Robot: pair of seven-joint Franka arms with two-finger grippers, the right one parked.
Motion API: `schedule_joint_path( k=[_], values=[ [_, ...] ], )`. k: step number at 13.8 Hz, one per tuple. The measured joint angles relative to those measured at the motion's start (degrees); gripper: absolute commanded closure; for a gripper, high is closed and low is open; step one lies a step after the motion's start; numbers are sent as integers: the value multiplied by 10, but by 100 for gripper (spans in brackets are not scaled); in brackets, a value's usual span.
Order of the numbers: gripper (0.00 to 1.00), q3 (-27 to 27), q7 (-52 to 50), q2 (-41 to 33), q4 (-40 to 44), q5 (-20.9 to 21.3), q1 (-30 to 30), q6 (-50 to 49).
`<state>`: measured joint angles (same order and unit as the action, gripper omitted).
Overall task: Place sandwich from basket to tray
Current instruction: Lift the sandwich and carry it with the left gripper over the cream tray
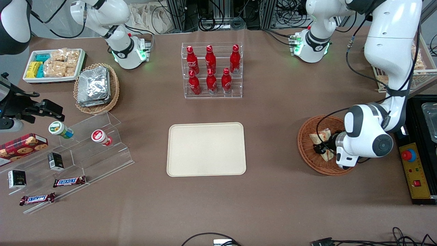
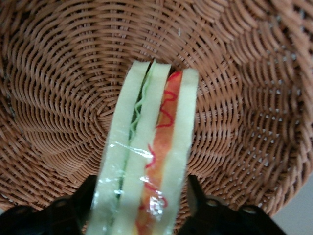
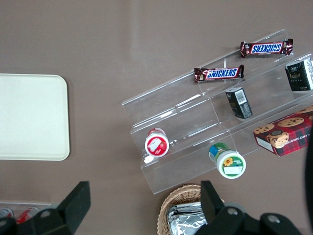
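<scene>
Now, with our hand (image 2: 142, 205) clamped on the sandwich (image 2: 146, 156) down in the basket (image 2: 58, 98) near the bench's working-arm end, we should lift straight up, clearing the rim before heading for the tray (image 1: 206, 149).

Clear rack (image 1: 212, 70) near the table's edge farthest from the front camera, mid-table, holding six red bottles (image 1: 211, 70) in two rows. Toward the parked arm's end: white bin (image 1: 54, 65) of snack packets at the corner, tan wicker basket (image 1: 115, 85) with foil packets beside it. Nearer the front camera, a stepped acrylic stand (image 1: 73, 155) with two round tubs (image 1: 60, 130), two small black boxes (image 1: 55, 161), two Snickers bars (image 1: 69, 181). Cookie box (image 1: 22, 145) at that table edge.
</scene>
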<state>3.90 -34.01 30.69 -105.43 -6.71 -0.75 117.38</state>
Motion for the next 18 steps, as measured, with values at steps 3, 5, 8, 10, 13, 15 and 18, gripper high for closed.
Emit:
schedule_joint_path(
  k=[3, 5, 8, 10, 13, 15, 18],
  values=[
    [100, 5, 12, -12, 4, 0, 0, -3],
    [100, 16, 50, -36, 18, 0, 1, -32],
    [100, 37, 157, -72, 80, 0, 2, -118],
    [100, 63, 185, -77, 126, 0, 7, -152],
    [100, 84, 164, -57, 169, 0, 66, -156],
    [100, 86, 105, -21, 204, 0, 115, -154],
    [100, 87, 72, 44, 253, 0, 173, -142]
  ],
)
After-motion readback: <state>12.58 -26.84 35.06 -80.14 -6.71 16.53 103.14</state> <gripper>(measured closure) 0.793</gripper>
